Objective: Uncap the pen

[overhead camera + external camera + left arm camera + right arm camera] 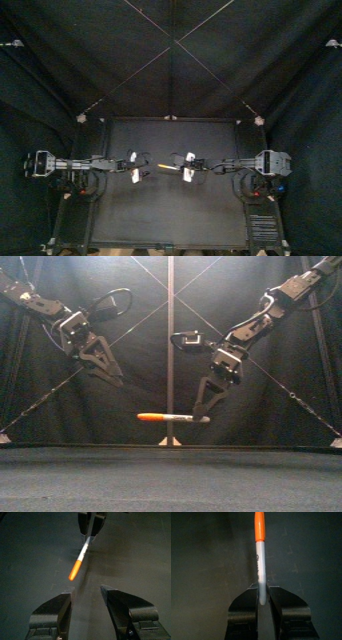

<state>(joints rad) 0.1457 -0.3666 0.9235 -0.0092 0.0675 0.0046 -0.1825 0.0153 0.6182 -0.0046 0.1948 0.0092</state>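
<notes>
holding: the right end effector (201,414) was clamped on one end of the marker pen (177,416), its jaws drawn narrow with the barrel pinched between them.
marker pen: it hung level in the air, clear of the black desk (171,478), and touched nothing but the right jaws. in the top view it sat near the middle of the desk, between the two arms.
cap: the orange cap (152,416) was on the pen, at the end that pointed toward the left arm and away from the right jaws.
barrel: the right wrist view showed it pale grey to white between the cap and the jaws, with small dark print along it that was too small to read.
left end effector (118,377): its jaws were spread wide and held nothing. in the front view it hung higher than the pen and apart from the cap.
line-up: in the left wrist view the cap's tip pointed toward the left-hand finger of the left jaws but stopped short of them.
arms: the left arm came in from the left and the right arm from the right, both sloping down toward the middle of the desk.
</notes>
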